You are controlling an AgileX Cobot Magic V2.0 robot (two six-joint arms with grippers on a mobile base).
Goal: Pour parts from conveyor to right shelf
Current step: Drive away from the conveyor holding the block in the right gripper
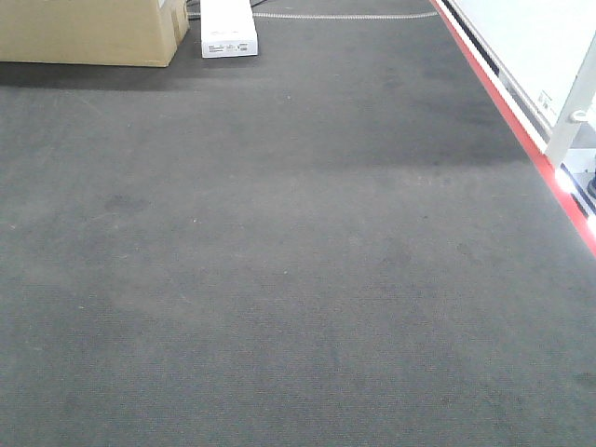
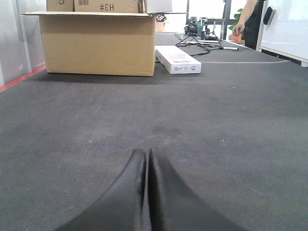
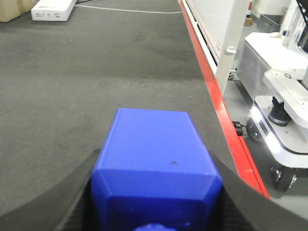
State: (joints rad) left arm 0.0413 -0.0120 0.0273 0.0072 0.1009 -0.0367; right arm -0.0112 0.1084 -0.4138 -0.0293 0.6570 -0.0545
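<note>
In the right wrist view my right gripper (image 3: 154, 192) is shut on a bright blue plastic block (image 3: 154, 149), the part, its black fingers (image 3: 67, 192) pressed to both sides. It is held over the dark grey conveyor belt (image 3: 96, 72), near the red strip (image 3: 216, 101) on the belt's right edge. In the left wrist view my left gripper (image 2: 147, 156) is shut and empty, its fingertips together well above the belt (image 2: 216, 125). The front view shows mostly bare belt (image 1: 279, 261) and the red strip (image 1: 521, 130); no gripper shows there. The right shelf is out of view.
A cardboard box (image 2: 96, 43) and a flat white box (image 2: 178, 60) stand at the belt's far end, with cables behind. A white post (image 3: 231, 43) and a white wheeled machine (image 3: 284, 110) stand right of the red strip. A person (image 2: 248, 19) stands far back.
</note>
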